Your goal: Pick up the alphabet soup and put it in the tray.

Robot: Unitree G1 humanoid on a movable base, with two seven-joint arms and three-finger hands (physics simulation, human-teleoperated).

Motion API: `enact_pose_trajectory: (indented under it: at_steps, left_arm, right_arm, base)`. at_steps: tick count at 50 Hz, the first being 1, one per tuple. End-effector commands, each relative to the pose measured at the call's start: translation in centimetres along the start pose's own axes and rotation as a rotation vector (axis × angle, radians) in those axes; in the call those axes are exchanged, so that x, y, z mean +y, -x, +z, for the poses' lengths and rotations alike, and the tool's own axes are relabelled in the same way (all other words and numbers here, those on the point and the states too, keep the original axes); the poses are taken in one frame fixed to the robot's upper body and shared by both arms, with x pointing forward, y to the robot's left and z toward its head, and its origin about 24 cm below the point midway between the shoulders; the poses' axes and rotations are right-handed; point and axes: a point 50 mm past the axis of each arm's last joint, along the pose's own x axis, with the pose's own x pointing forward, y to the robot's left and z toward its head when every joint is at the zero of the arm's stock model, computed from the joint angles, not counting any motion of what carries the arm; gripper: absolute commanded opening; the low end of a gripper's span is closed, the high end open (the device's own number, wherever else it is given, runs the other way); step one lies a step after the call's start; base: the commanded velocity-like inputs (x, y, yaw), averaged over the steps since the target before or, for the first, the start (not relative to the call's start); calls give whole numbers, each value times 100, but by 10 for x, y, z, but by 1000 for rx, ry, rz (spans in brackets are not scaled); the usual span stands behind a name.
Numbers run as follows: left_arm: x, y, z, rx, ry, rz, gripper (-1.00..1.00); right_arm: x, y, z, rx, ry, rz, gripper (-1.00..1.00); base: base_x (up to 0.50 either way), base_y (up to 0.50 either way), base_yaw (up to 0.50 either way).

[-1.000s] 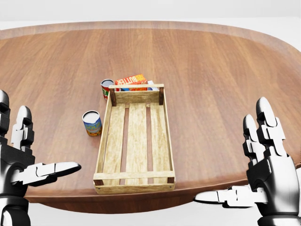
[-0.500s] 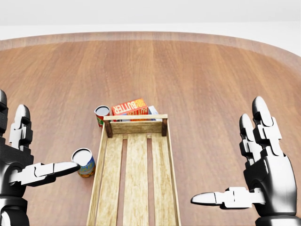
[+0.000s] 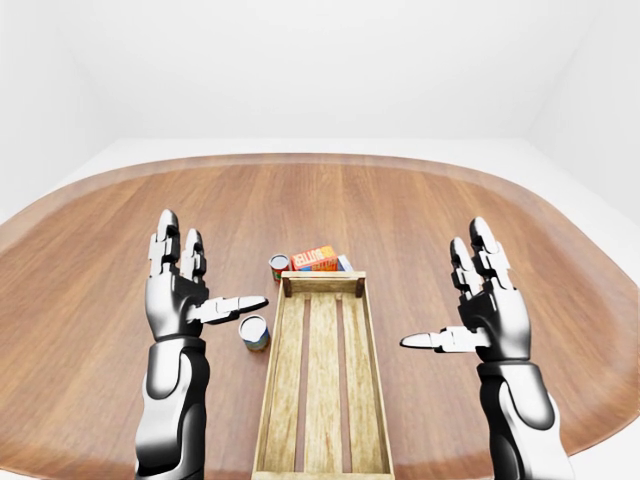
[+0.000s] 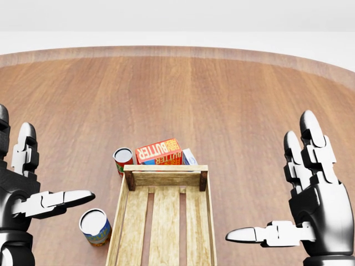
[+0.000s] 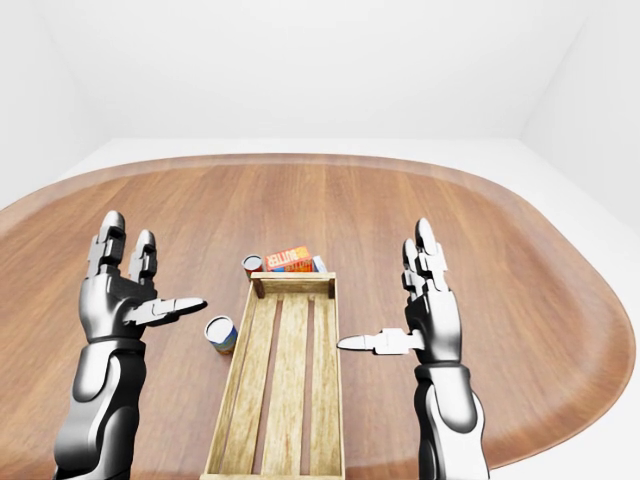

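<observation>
The left hand (image 3: 180, 295) and right hand (image 3: 490, 315) are glossy silver-grey metal with black joints. Each has three segmented fingers with pale tapered tips. Smooth silver forearms show black panels.

All three head cameras look down across the table (image 3: 420, 200), sharing the tray (image 4: 164, 177).

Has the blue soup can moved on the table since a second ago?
No. The blue can sits the same way beside the tray; everything slid down the head view together, so the camera moved.
</observation>
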Motion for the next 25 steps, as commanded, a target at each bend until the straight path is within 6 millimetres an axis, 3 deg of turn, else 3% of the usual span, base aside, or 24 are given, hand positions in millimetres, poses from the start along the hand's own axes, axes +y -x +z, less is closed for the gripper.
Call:
enact_pose_trajectory:
  at_steps: [1, 9, 21, 25]
  left_arm:
    - [0, 1, -2, 8, -2, -1, 100]
    - [0, 1, 0, 1, -5, -5, 100]
    - [-1, 2, 4, -13, -45, -30, 100]
    - [-1, 9, -1, 22, -155, -97, 100]
  right_arm:
    - [-1, 1, 3, -12, 0, -1, 100]
    - [-2, 0, 3, -15, -8, -22, 100]
    - [-1, -1, 6, -29, -6, -31, 100]
    - [1, 0, 8, -39, -18, -25, 100]
  base:
    - [50, 2, 0]
    - [50, 2, 0]
    - [1, 0, 0]
    - [0, 0, 0]
